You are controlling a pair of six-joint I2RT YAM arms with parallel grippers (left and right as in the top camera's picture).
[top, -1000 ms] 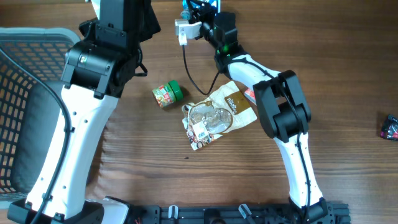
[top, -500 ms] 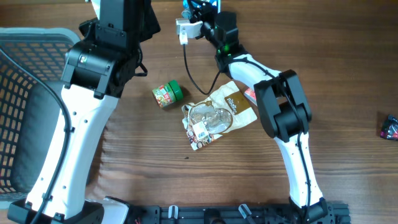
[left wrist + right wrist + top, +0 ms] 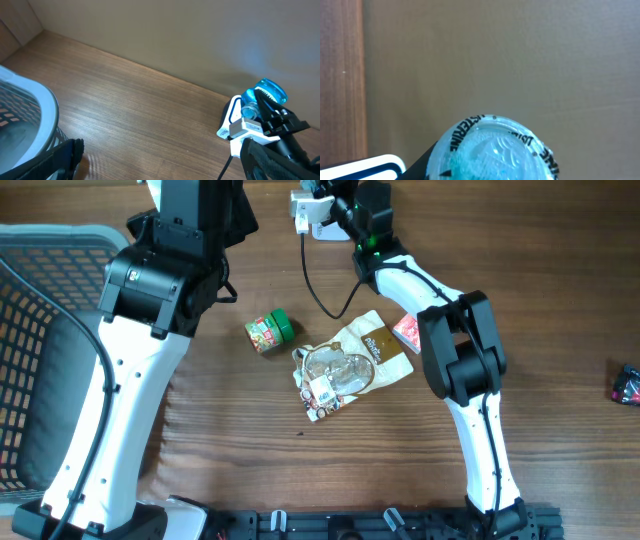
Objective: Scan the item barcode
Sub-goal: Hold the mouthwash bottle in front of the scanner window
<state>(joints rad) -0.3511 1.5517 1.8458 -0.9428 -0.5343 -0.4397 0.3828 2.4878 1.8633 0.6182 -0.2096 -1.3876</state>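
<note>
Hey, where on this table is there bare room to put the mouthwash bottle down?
Widest bare wood: right of the right arm, up to the dark packet at the edge. Also the front strip below the snack bags, between the left arm and the right. Crowded: the middle, with the green-lidded jar, bags and red packet.

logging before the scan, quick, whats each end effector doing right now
Left end effector: open, holding nothing.
Right end effector: closed on the blue Listerine bottle.
</note>
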